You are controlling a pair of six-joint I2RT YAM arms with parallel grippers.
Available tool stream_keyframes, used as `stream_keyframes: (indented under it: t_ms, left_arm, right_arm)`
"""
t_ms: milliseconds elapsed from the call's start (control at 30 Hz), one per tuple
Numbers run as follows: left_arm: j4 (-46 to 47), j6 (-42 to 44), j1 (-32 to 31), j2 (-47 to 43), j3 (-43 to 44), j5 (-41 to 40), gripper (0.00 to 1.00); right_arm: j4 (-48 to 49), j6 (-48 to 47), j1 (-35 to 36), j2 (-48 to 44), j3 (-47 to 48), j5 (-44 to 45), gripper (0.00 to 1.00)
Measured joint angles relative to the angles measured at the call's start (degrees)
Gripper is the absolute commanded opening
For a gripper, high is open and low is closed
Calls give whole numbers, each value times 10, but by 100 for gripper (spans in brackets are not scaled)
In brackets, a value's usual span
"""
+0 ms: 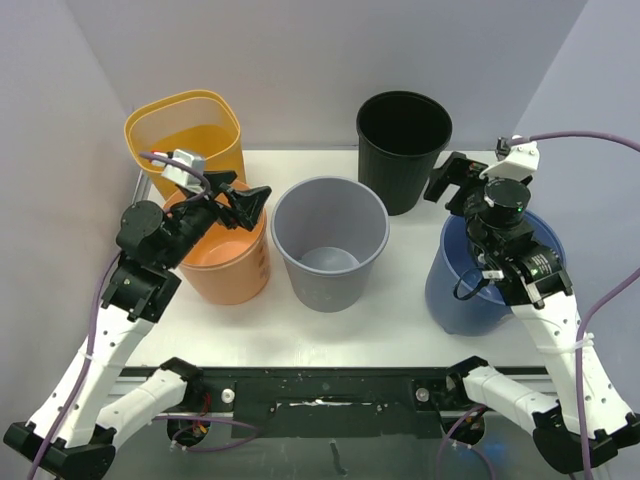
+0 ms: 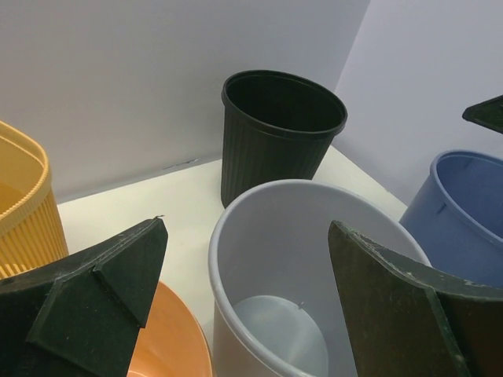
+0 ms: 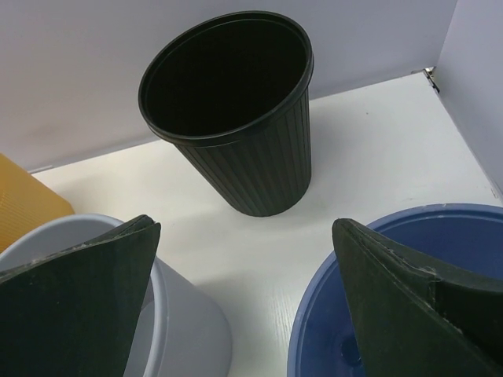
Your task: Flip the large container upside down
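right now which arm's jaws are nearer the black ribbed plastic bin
Right. The right arm has its jaws close beside the black bin; the left arm has its jaws over the orange plastic bin, left of the grey plastic bin.

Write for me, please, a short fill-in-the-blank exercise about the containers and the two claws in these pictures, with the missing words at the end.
1. The bucket in the middle of the table is ____ in colour.
2. The black bin stands ____, with its opening facing up.
3. The left claw and the right claw are both ____ and hold nothing.
4. The table carries ____ containers.
Missing words: grey; upright; open; five.
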Motion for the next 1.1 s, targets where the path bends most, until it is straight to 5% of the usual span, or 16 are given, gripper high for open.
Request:
stream_keyframes:
  t_ms: [533, 867, 1100]
  left_arm:
    - [-171, -47, -23, 8, 56, 51, 83]
    - [-289, -25, -34, 61, 111, -19, 82]
    - [-335, 10, -34, 50, 107, -68, 83]
  right_arm:
    - [52, -2, 0, -52, -42, -60, 98]
    - [-73, 12, 150, 187, 126, -84, 97]
    - [-181, 20, 149, 248, 125, -45, 98]
